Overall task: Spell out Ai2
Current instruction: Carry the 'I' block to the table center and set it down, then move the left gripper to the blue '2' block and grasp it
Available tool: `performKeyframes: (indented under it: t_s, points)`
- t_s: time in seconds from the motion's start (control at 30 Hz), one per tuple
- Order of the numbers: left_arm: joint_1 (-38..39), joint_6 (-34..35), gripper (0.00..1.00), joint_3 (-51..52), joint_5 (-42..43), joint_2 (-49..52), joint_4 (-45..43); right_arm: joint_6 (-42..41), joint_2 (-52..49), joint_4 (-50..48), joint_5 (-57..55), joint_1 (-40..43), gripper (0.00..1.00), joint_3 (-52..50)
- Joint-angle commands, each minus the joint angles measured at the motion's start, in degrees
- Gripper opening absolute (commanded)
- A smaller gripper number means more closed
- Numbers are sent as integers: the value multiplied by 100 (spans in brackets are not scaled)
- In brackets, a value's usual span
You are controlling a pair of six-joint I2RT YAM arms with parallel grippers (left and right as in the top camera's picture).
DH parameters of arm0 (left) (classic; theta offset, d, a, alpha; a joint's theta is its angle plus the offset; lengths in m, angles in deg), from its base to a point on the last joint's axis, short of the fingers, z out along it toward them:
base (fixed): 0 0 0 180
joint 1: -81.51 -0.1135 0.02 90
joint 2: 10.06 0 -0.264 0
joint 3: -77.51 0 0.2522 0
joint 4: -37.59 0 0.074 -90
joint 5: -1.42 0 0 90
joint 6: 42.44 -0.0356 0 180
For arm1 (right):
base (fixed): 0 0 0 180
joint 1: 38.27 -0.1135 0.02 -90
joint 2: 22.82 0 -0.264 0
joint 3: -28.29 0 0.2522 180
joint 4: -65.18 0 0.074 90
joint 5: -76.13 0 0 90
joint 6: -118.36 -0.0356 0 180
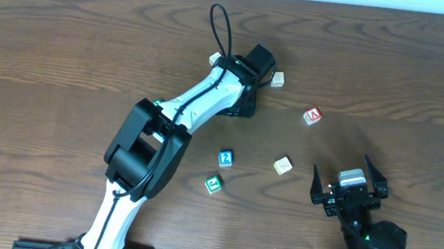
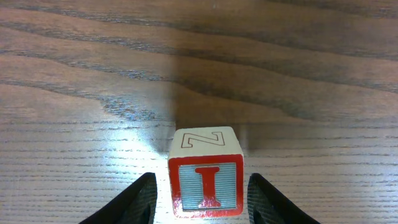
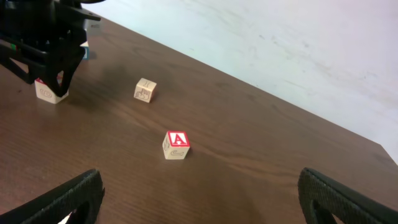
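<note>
- Wooden desk (image 1: 67, 36), pale wall (image 3: 280, 37) past its far edge; I block (image 2: 205, 180) hidden overhead beneath left gripper (image 1: 244, 109), near the desk's middle
- left gripper released, fingertips visible in wrist view; gaps show either side of I block
- right gripper (image 1: 348, 173) spread wide by the near edge, right; bare wood all around A block (image 1: 312, 115)
</note>
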Motion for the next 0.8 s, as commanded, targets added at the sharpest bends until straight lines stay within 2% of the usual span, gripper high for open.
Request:
performKeyframes:
  t_s: [0.0, 0.23, 0.33, 0.4, 0.77]
  points:
    - [-42, -22, 48, -33, -142, 26, 138, 44, 39, 2, -11, -26, 99, -20]
    - [-153, -20, 48, -341, -601, -813, 356, 44, 39, 2, -11, -26, 99, -22]
    - [-138, -20, 55, -341, -695, -1239, 354, 44, 39, 2, -11, -26, 99, -22]
    - [-114, -22, 56, -341, -688, -1386, 380, 44, 39, 2, -11, -26, 99, -22]
    - [48, -20, 56, -337, -625, -1414, 588, 44, 39, 2, -11, -26, 99, -22]
